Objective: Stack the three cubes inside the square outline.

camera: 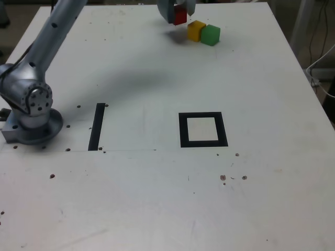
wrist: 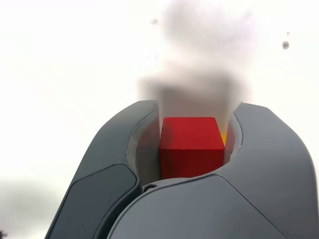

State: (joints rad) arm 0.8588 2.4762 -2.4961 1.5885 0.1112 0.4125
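At the far edge of the white desk (camera: 157, 198), the gripper (camera: 177, 11) is pinching the red cube (camera: 180, 16). In the wrist view the red cube (wrist: 191, 144) sits squarely between the two grey jaws, which press against its sides; a thin sliver of yellow shows at one edge of it. From the exterior view the red cube appears raised slightly off the desk, with a soft shadow under it, though how far it is lifted cannot be told.

Just beside it, toward the exterior view's right, the yellow cube (camera: 196, 30) rests on the desk, and the green cube (camera: 210, 35) stands touching it on its right side. Both sit close to the gripper.

The square outline (camera: 202, 129), a thick black tape frame with a white interior, lies well apart from the cubes, nearer the camera and roughly in the middle of the desk. Nothing stands inside it.

A single straight black tape strip (camera: 97, 126) lies to the exterior view's left of the outline, running toward the camera. Beyond it, at the left edge, is the arm's round metal base (camera: 32, 123), from which the silver arm (camera: 55, 31) reaches up and across toward the cubes.

Small dark specks are scattered over the desk surface
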